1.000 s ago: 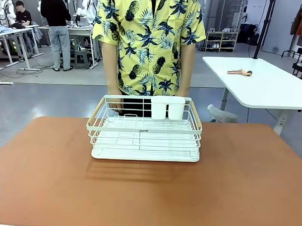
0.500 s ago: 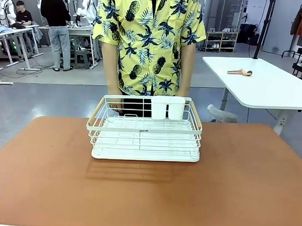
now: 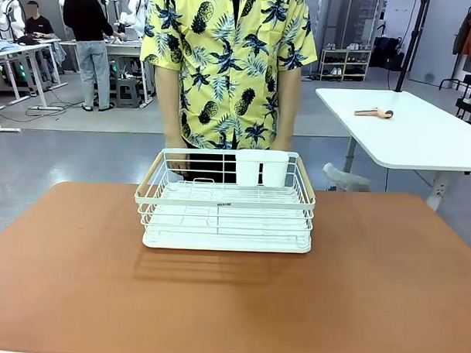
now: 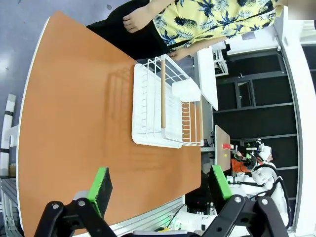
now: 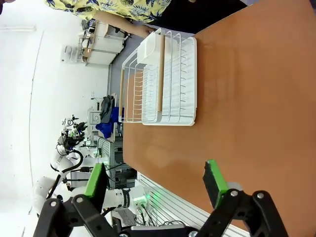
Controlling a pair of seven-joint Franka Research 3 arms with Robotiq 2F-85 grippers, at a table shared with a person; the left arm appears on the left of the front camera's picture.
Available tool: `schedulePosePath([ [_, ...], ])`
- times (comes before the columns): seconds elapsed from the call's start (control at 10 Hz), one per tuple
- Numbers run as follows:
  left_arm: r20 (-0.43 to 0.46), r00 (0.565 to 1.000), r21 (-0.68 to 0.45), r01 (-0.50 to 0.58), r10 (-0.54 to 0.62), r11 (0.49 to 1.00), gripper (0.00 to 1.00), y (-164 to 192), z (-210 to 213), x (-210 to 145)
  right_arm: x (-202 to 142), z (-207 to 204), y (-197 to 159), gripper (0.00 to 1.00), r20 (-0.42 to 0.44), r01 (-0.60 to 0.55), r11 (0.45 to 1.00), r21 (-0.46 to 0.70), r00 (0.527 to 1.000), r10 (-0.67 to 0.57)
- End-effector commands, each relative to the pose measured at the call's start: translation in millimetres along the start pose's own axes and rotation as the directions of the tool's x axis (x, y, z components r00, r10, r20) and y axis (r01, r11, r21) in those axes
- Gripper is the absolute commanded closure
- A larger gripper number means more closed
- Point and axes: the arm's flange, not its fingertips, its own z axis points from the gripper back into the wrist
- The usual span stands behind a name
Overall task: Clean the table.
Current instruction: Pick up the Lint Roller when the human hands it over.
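The reddish-brown table (image 3: 231,300) spreads across the front view, with a white wire rack (image 3: 227,201) standing near its far edge in the middle. The rack holds a white cutlery cup (image 3: 261,167) at its back. A person in a yellow pineapple shirt (image 3: 228,60) stands right behind the rack, hands hanging at its far corners. My left gripper (image 4: 159,185) hangs open above the table (image 4: 79,113), well short of the rack (image 4: 165,106). My right gripper (image 5: 155,182) is open too, high over the table (image 5: 247,98), with the rack (image 5: 163,79) ahead of it.
A white-topped table (image 3: 411,128) stands at the right behind the person, with a small tool (image 3: 375,113) on it. Other people work at benches (image 3: 85,39) far off at the left.
The person has shifted slightly to the left behind the rack. The rack and the table stand as before.
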Motion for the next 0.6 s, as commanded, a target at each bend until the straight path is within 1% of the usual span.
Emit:
schedulePosePath([
  [0.0, 0.012, 1.0, -0.001, -0.003, 0.003, 1.0, 0.0, 2.3, 6.9, -1.9, -0.8, 0.8, 1.1, 0.0, -0.002, 0.0, 1.0, 0.008, 1.0, 0.0],
  [0.5, 0.012, 1.0, -0.001, -0.003, 0.003, 1.0, 0.0, 2.3, 6.9, -1.9, -0.8, 0.8, 1.1, 0.0, -0.002, 0.0, 1.0, 0.008, 1.0, 0.0],
])
